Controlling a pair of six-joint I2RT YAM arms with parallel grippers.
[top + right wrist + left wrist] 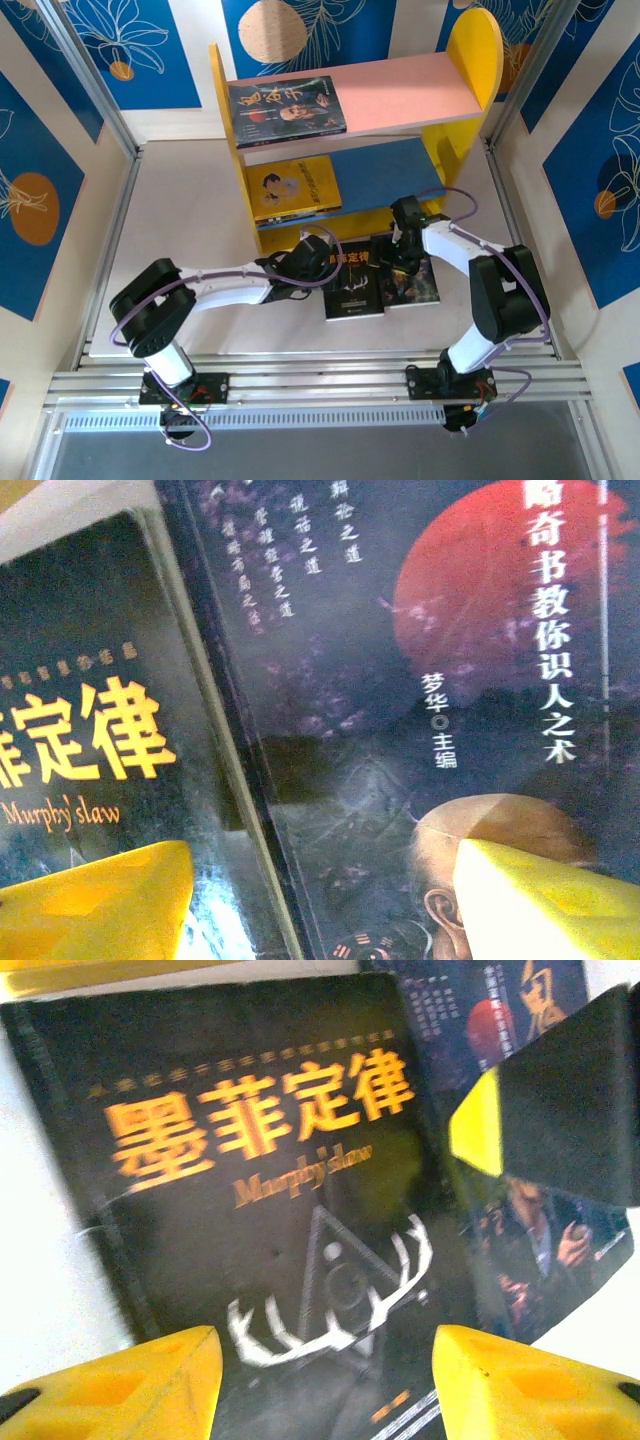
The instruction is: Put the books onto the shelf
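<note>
The shelf (pixel 470 60) stands at the back, with a dark portrait book (pixel 285 105) on its pink upper board and a yellow book (pixel 292 187) on its blue lower board. Two more books lie flat, side by side, on the table in front of it. One is a black antlers book (pixel 352 288) (pixel 280 1210) (pixel 90 710); the other, to its right, is a dark portrait book with a red disc (pixel 410 280) (pixel 545 1245) (pixel 450 680). My left gripper (pixel 325 265) (pixel 325 1390) hovers open over the antlers book. My right gripper (pixel 403 255) (pixel 320 910) is open, straddling the left edge of the red-disc book.
The shelf's open front faces the arms, just behind the two flat books. Aluminium posts (pixel 95 90) and blue patterned walls close in both sides. A rail (pixel 320 385) runs along the near edge. In the left wrist view the right gripper's black body (pixel 570 1100) hangs close by.
</note>
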